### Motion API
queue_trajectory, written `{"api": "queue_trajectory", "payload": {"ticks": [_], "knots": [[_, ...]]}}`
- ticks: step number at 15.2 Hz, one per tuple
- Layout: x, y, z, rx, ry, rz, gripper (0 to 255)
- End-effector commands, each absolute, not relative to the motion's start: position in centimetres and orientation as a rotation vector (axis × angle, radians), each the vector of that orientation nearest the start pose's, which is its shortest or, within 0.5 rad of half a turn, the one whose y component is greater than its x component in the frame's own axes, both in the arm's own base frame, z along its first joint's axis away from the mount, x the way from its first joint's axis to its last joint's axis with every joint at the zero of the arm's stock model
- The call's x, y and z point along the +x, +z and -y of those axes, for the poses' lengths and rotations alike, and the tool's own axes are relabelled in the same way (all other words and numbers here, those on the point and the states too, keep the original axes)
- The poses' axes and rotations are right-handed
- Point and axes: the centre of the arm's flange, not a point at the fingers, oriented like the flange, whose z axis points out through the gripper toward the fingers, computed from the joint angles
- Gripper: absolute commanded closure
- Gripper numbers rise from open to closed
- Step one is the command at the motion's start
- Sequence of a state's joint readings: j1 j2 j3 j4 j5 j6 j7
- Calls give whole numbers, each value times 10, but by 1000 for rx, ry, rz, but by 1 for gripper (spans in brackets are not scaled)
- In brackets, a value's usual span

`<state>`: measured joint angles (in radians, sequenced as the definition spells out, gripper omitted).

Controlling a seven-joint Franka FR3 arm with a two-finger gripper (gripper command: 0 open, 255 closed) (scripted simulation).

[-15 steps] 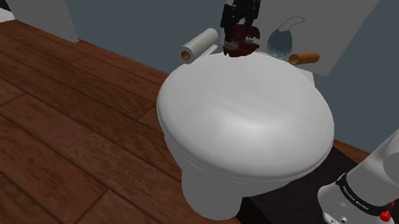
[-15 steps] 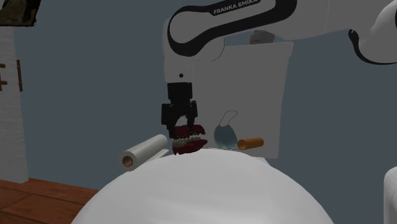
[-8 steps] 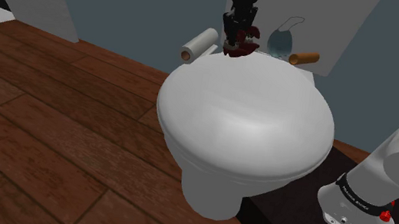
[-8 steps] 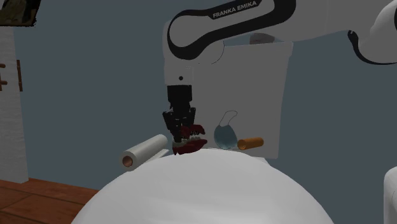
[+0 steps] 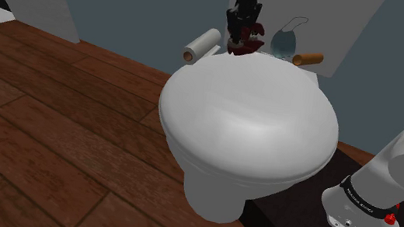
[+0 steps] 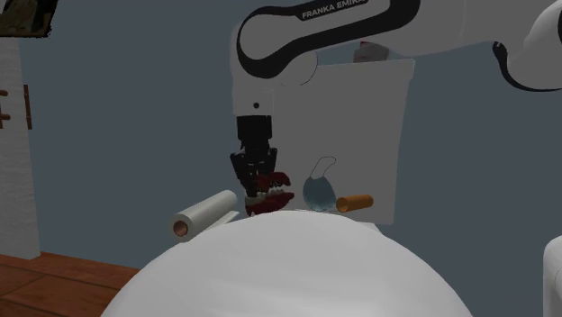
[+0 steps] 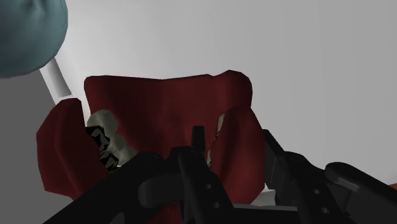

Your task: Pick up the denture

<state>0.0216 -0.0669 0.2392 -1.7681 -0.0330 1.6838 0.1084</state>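
The denture [image 5: 251,42] is dark red with pale teeth and sits at the back of the white toilet lid [image 5: 247,114], just in front of the tank. My black gripper [image 5: 241,33] comes straight down and is shut on it. In the second exterior view the denture [image 6: 272,193] hangs in the gripper [image 6: 258,183], just above the lid [image 6: 297,270]. In the wrist view the fingers [image 7: 197,159] clasp the red gum of the denture [image 7: 165,105], with teeth showing beside one finger.
A white paper roll [image 5: 201,46] lies beside the denture, on the shoulder view's left. On its right are a blue face mask [image 5: 283,41] and an orange-brown cylinder [image 5: 307,59]. The white tank [image 5: 313,20] rises behind them. Wooden floor [image 5: 34,129] surrounds the toilet.
The fingers have come together on the denture and carried it slightly upward off the lid. The roll, mask and cylinder have not moved.
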Motion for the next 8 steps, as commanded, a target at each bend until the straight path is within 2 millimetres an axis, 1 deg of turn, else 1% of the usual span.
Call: {"api": "queue_trajectory", "payload": {"ticks": [1,8], "knots": [[521,586,-138,-3183,15,249,255],[521,623,-138,-3183,15,249,255]]}}
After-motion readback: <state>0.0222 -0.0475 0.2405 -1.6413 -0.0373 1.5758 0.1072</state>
